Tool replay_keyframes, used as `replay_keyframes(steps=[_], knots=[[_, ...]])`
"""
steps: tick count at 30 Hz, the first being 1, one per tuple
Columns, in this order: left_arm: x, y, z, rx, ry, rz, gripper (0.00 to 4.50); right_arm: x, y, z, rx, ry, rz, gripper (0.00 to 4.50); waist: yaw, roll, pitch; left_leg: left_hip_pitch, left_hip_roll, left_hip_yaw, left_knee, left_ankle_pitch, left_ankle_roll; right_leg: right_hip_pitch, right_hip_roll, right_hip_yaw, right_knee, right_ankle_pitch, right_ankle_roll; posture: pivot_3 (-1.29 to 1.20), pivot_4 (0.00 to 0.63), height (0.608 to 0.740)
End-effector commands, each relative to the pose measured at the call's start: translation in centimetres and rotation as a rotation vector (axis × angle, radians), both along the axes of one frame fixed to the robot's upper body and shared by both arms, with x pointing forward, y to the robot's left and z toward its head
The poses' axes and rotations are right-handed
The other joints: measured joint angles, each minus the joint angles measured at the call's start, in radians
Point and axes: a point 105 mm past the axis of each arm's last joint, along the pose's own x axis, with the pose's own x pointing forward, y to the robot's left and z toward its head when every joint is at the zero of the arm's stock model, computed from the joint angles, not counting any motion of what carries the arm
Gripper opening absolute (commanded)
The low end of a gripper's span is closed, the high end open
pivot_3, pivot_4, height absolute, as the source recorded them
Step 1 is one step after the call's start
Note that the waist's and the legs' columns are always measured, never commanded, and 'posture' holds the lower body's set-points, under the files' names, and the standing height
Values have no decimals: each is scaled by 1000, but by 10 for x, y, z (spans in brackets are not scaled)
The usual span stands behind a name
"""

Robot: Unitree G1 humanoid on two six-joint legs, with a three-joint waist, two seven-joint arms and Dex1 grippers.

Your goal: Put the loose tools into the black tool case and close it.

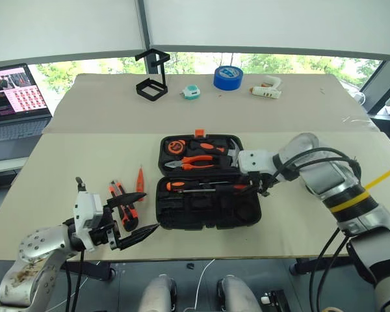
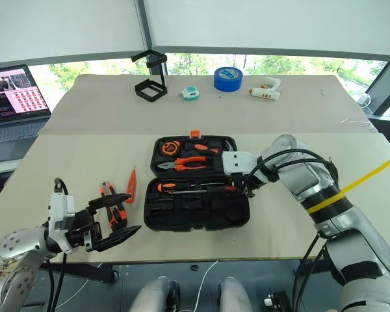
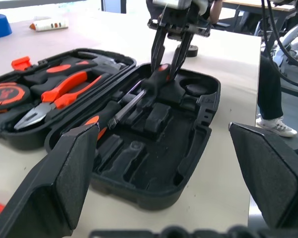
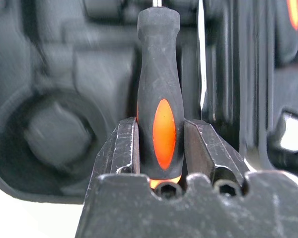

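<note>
The black tool case (image 1: 247,218) lies open in the middle of the table. My right gripper (image 1: 252,187) points down into its near half and is shut on the black-and-orange handle of a screwdriver (image 4: 161,99), whose shaft lies along a recess. A second screwdriver (image 1: 179,186) lies beside it with its handle at the other end. Left of the case, an orange-black utility knife (image 1: 116,193) and a slim orange tester screwdriver (image 1: 140,179) lie on the table. My left gripper (image 1: 149,211) hovers open beside the knife at the table's front edge. A small dark roll (image 3: 191,50) sits to the right of the case.
Orange-handled pliers (image 1: 195,161) and an orange tape measure (image 1: 175,147) sit in the case's far half. At the back stand a black wire stand (image 1: 153,81), a blue tape roll (image 1: 227,78) and a white glue gun (image 1: 266,88). A laptop (image 1: 13,97) stands at the far left.
</note>
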Motion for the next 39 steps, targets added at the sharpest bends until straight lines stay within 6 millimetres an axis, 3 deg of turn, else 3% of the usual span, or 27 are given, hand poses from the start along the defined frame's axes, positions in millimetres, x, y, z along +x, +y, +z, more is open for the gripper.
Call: replay_keyframes(steps=[1,7,9,14,18,21,28,30,39], knots=[[0,-7,10,4,-64,-23,4500,5,-1,6,-32,-32,11,984,0,0,0,0,0,0,0,0,0,0,0,0,0,0,0,0,150,740],[0,-10,7,5,-64,-29,4500,8,4,6,-13,-23,-26,984,0,0,0,0,0,0,0,0,0,0,0,0,0,0,0,0,150,740],[0,-11,7,1,-63,-27,4500,8,5,7,-6,-22,-21,1993,-1,0,0,0,0,0,0,0,0,0,0,0,0,0,0,0,150,740],[-2,-11,5,-3,-51,-16,4500,-5,14,32,131,50,52,3583,0,0,0,0,0,0,0,0,0,0,0,0,0,0,0,0,150,740],[-2,-9,4,-4,-46,-5,4500,-7,6,50,235,68,75,3583,0,0,0,0,0,-1,0,0,0,0,0,0,0,0,0,0,150,740],[-2,-8,4,-4,-46,5,4500,0,3,53,340,28,62,2908,1,0,0,0,0,-1,0,0,0,1,0,-1,0,0,0,0,150,740],[3,-8,3,-14,-44,26,4500,-1,26,27,502,-54,127,429,-6,-1,0,0,1,-1,-1,0,0,1,1,0,0,0,0,0,150,740],[4,-8,3,-15,-44,29,4500,-2,31,18,521,-62,132,138,-7,-1,0,0,1,-1,-1,0,0,0,1,0,0,0,0,0,150,740],[9,-11,5,-22,-52,61,4500,-4,34,-19,445,-24,128,138,-8,-1,0,1,0,-1,-1,0,0,1,1,0,0,0,0,0,150,740]])
